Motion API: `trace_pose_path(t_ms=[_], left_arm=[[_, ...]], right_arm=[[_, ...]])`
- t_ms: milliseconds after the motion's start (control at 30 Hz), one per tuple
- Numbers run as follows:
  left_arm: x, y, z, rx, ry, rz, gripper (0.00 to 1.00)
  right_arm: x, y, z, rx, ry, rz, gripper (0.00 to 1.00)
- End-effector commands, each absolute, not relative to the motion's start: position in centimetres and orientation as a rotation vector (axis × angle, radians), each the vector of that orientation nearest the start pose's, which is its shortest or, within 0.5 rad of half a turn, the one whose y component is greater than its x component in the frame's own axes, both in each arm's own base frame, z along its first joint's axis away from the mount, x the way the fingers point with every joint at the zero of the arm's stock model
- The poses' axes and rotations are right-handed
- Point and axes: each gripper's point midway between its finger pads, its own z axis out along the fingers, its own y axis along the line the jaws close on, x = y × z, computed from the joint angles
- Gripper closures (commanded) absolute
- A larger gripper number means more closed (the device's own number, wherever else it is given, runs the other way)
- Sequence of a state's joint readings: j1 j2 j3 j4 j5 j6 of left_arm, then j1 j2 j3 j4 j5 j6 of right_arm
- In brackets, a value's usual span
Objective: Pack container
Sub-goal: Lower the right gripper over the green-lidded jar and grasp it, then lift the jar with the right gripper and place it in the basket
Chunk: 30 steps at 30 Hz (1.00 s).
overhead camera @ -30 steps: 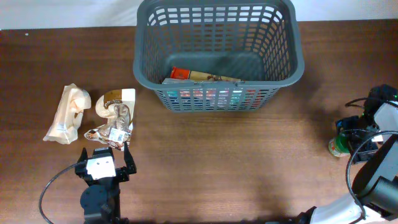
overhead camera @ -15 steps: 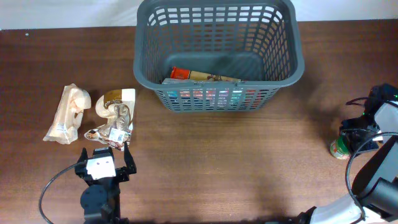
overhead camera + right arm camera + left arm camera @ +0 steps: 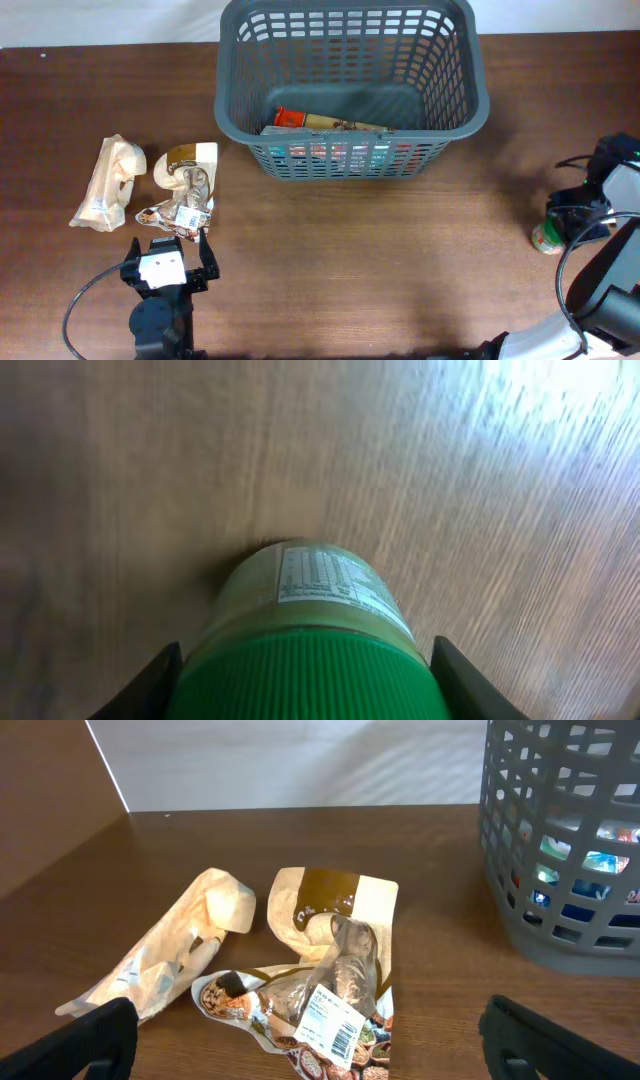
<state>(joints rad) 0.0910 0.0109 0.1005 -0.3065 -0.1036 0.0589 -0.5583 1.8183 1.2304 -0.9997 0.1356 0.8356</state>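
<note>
The step in hand is the pickup of a jar (image 3: 320,585) with a green lid, which stands on the table (image 3: 350,260) at its right edge, well apart from the basket (image 3: 450,60). The right gripper (image 3: 305,670) reaches down over it. In the wrist view its two fingers (image 3: 160,675) lie flush against either side of the lid, partly closed, and they seem to have it clamped, though the close, cropped view leaves the firmness of the hold uncertain. The jar's base appears to rest on the wood, so it is not yet lifted.

The basket sits at the far middle of the table with a few groceries already on its floor, among them a long item with a red end.

The left gripper (image 3: 168,242) is wide open and holds nothing. It hovers just short of a brown-and-white food packet with a clear window, beside a cream paper bag (image 3: 175,955).

The next move, as I judge it, calls for a straight lift of the jar, a carry across and over the basket's near rim, then release above a free part of the floor.
</note>
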Motion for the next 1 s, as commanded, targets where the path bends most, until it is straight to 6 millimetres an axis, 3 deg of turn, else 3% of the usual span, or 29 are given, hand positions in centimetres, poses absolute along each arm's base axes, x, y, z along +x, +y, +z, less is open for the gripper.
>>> trace_pose_path(t_ms=[0, 100, 233, 433, 567, 700, 733, 867, 967], left_arm=[[23.2, 3.6, 14.4, -0.102, 1.786, 0.182, 0.01], [23.2, 3.6, 14.4, -0.102, 1.786, 0.182, 0.01], [23.2, 3.6, 14.4, -0.102, 1.786, 0.182, 0.01], [23.2, 3.6, 14.4, -0.102, 1.786, 0.182, 0.01], [23.2, 3.6, 14.4, -0.102, 1.786, 0.182, 0.01], [23.2, 3.6, 14.4, -0.102, 1.786, 0.182, 0.01], [23.2, 3.6, 14.4, -0.102, 1.786, 0.182, 0.01], [23.2, 3.6, 14.4, -0.102, 1.786, 0.182, 0.01], [23.2, 3.6, 14.4, -0.102, 1.786, 0.182, 0.01]], right_arm=[[28.8, -20.7, 8.4, 1.863, 2.322, -0.179, 0.96], [30.6, -21.6, 12.2, 1.763, 2.266, -0.16, 0.96], [33.4, -21.7, 18.6, 1.562, 2.216, -0.131, 0.96], [37.0, -18.5, 27.8, 1.164, 2.208, -0.119, 0.96], [39.3, -13.3, 33.6, 0.78, 2.216, -0.117, 0.96], [40.4, -8.3, 37.5, 0.521, 2.188, -0.09, 0.96], [40.6, -6.2, 39.0, 0.43, 2.167, -0.078, 0.96], [40.6, -0.2, 42.9, 0.202, 2.099, -0.052, 0.96], [40.3, 2.7, 44.4, 0.117, 2.06, -0.06, 0.96]])
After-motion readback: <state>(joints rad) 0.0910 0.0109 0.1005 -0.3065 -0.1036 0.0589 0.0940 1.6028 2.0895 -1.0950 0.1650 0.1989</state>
